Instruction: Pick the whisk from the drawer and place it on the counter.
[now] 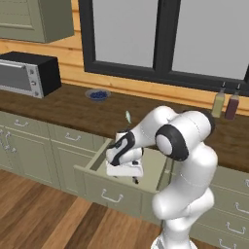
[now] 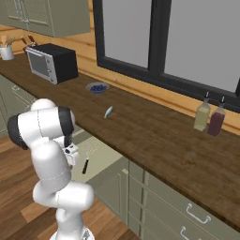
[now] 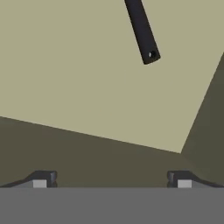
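Note:
The drawer (image 1: pixel 99 187) stands pulled out below the counter (image 1: pixel 73 109), its pale olive floor (image 2: pixel 107 158) showing. Inside lies the whisk (image 2: pixel 88 158), silver wire head toward the counter and black handle toward the drawer front. In the hand view the tip of the whisk handle (image 3: pixel 143 35) lies on the drawer floor (image 3: pixel 78 78), ahead and a little right. My gripper (image 1: pixel 133 179) hangs down inside the drawer, near its front wall. It is open (image 3: pixel 111 179), with nothing between its fingertips (image 3: pixel 41 179). My arm hides the whisk in the left base view.
On the counter (image 2: pixel 154 136) lie a small pale green-white object (image 2: pixel 108 111), a bowl of blueberries (image 2: pixel 97 87), a toaster oven (image 2: pixel 50 62) and two bottles (image 2: pixel 208 118) at the far right. Closed green drawers (image 1: pixel 73 137) flank the open one.

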